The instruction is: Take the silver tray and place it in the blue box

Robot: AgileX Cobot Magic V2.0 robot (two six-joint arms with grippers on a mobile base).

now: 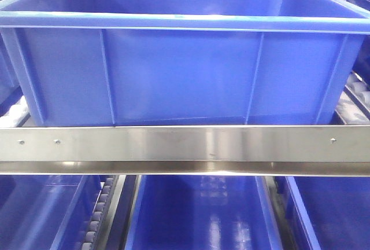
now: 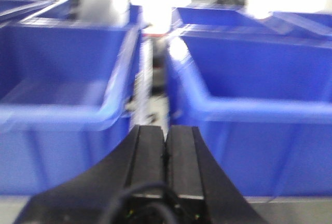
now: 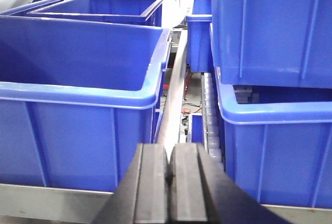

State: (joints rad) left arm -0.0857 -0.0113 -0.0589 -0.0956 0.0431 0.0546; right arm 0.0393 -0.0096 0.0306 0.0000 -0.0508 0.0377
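Now | left tool (image 2: 165,146): pressed together, holding nothing | right tool (image 3: 169,164): pressed together, holding nothing | blue box (image 1: 173,70) ahead

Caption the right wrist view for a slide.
Shut right gripper faces a metal rail between deep bright-blue plastic crates; silver tray partly visible at top left.

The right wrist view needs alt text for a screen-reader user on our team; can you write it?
The right gripper, jaws closed and empty, points at the gap between blue plastic crates. A large open blue box sits to the left, stacked blue crates to the right, and a steel rail runs away between them. A silver tray is partly visible at the top left.
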